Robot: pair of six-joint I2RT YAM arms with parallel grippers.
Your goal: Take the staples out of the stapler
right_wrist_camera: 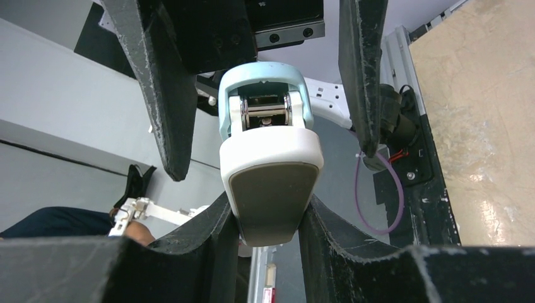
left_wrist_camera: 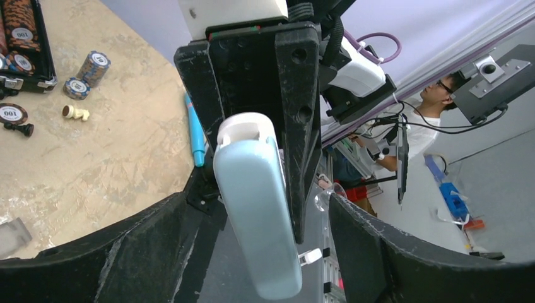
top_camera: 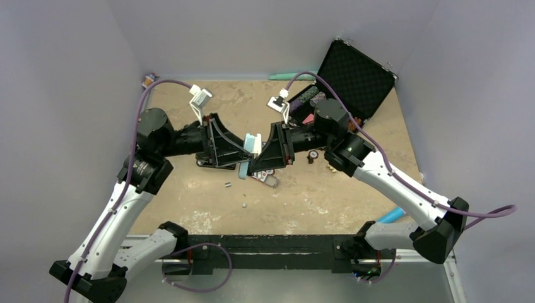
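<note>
Near edge: both arm bases. On the tan mottled table (top_camera: 328, 202), in front of the grippers, lies a tiny dark-grey metallic strip, the staples (top_camera: 227, 184), loose, with a smaller speck nearer; too small to tell more. Mid-table, the right gripper (right_wrist_camera: 268, 208) is clenched on a pale blue rounded stapler with a white end and grey pad (right_wrist_camera: 271, 170), fingers pressed on both sides and holding it off the table. The left gripper (left_wrist_camera: 265, 202) is released, jaws spread wide either side of the same stapler, gaps showing. A slim black shape under the left gripper sits on the table, mostly hidden. Beyond: a teal pen (left_wrist_camera: 195, 136) and round striped poker chips (left_wrist_camera: 93, 66). Far right: an open black foam-lined case (top_camera: 356, 79).
</note>
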